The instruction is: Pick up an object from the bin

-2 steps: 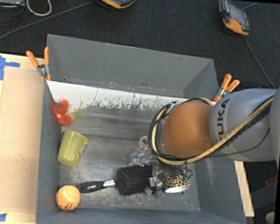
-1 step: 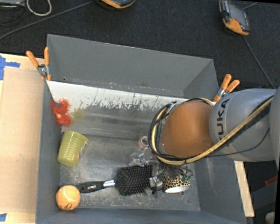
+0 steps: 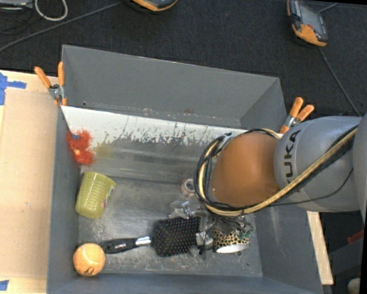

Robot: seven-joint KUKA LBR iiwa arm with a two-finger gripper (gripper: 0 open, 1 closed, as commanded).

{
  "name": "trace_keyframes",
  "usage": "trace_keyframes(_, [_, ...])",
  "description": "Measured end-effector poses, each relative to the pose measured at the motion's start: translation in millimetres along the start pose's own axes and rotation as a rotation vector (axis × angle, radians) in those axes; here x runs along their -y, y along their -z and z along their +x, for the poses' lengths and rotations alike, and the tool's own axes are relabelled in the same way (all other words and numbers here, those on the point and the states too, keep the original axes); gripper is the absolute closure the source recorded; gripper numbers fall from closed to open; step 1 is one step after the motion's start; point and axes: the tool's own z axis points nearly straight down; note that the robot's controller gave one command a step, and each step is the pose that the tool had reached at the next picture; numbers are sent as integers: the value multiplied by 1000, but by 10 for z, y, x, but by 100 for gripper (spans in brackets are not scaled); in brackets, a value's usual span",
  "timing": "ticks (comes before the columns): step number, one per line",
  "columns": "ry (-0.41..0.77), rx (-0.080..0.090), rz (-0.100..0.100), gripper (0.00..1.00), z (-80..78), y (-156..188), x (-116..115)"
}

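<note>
Camera view: the arm stood in from the right, its orange cover (image 3: 243, 168) bulging over the right half of the bin (image 3: 168, 109)
Gripper: the gripper (image 3: 205, 234) was down low under that cover, right at the floor; how far it gaped, or whether it had anything, I couldn't tell
Nearest thing: a black hairbrush (image 3: 173, 238) lay near the front wall, bristle head just beside the gripper, handle pointing left
Crowding it: a spotted scrap (image 3: 231, 241) sat just to the gripper's other side
Well clear: a yellow-green cup (image 3: 94, 194), an orange ball (image 3: 89, 259) in the front left corner and a red tuft (image 3: 80, 146) by the far left wall
How to do it well: I'd say centre on the brush head or neck, close squarely, and lift straight so the long handle doesn't swing or catch the spotted scrap
</note>
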Motion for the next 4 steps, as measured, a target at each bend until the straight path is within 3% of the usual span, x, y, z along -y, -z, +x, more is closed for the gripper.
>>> trace_keyframes(4, [-2, -1, 0, 100, 0, 0, 0])
